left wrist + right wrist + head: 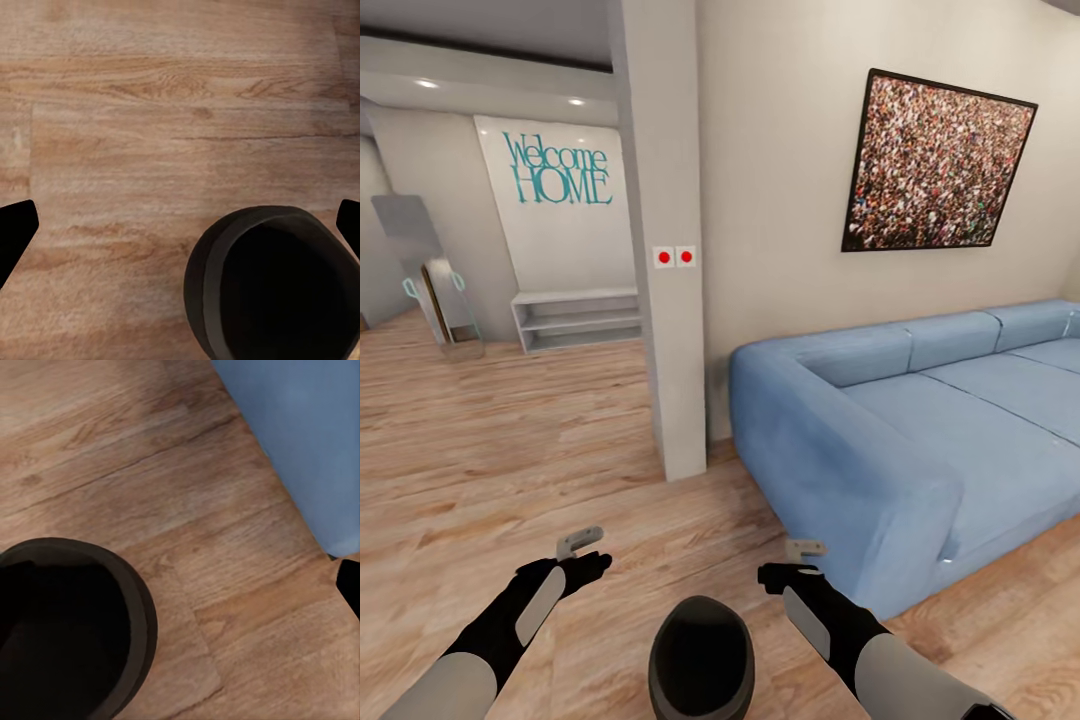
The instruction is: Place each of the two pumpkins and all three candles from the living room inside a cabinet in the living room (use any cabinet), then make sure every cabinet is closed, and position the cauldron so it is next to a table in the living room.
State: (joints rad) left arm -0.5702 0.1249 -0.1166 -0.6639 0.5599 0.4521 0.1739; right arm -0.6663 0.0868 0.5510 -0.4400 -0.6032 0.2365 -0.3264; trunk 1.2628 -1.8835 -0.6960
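1. Cauldron (701, 655) sits on the wood floor (490, 450) at 6 o'clock, between both arms.
2. Left gripper (582, 543) at 7, fingers spread apart, empty; right gripper (805, 549) at 5, spacing indeterminate.
3. Blue sofa (920, 420) at 3.
4. Framed picture (935, 165) at 1.

The sofa (920, 420) runs off the head view's right edge, so its far end cannot be seen. The black cauldron (701, 655) is cut by the lower edge of that view, and by picture edges in both wrist views, its inside too dark to read. In the left wrist view the left claw (180, 225) shows as dark fingertips (15, 229) at the edges.
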